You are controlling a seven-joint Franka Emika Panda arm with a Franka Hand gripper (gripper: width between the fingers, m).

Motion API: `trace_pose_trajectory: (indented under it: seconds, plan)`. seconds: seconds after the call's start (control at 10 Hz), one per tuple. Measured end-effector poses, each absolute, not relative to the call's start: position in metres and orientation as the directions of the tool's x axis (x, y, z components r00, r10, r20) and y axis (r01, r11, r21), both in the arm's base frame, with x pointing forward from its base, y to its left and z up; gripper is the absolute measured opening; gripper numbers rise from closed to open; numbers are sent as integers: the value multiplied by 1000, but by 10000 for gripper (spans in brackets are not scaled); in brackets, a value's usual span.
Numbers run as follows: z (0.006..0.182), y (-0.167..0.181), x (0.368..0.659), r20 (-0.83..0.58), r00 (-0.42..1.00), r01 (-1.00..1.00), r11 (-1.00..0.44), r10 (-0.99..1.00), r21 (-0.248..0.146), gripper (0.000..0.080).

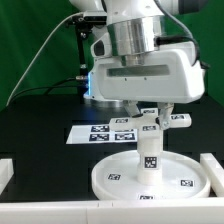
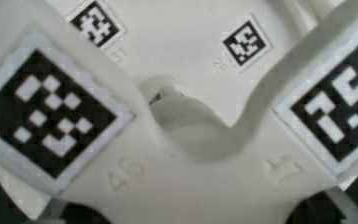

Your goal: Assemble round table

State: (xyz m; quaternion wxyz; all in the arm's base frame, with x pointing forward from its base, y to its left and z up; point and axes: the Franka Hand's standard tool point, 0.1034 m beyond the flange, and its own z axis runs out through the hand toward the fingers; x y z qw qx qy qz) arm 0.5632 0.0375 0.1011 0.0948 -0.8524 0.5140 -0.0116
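The large round disc [image 1: 120,180] lies flat at the front of the table. The short post [image 1: 150,150] stands upright on its middle. The cross-shaped base [image 1: 152,121] sits on top of the post, its tagged arms spread sideways. My gripper [image 1: 150,109] comes straight down onto the cross-shaped base and is shut on it. In the wrist view the cross-shaped base [image 2: 176,110] fills the picture, with tags on its arms. The middle of the cross is between my jaws [image 2: 190,212], which show only as dark tips at the edge. The joint between post and base is hidden.
The marker board [image 1: 100,131] lies flat on the black table behind the disc. White border rails stand at the exterior view's left [image 1: 8,172], right [image 1: 213,166] and along the front [image 1: 60,214]. A green backdrop and cables are behind the arm.
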Motion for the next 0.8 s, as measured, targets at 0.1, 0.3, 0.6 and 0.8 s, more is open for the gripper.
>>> trace_pose_trajectory:
  seconds: [0.1,0.3,0.6,0.8]
  plan:
    - [101,37,563,-103,341,-932,-323,-934,-164,446]
    - [101,36,563,-127,248,-960,-226,-960,-163,446]
    - [103,38,562,-134,284,-952,-263,-949,-158,604]
    - [120,42,562,-152,335,-937,-313,-930,-154,647]
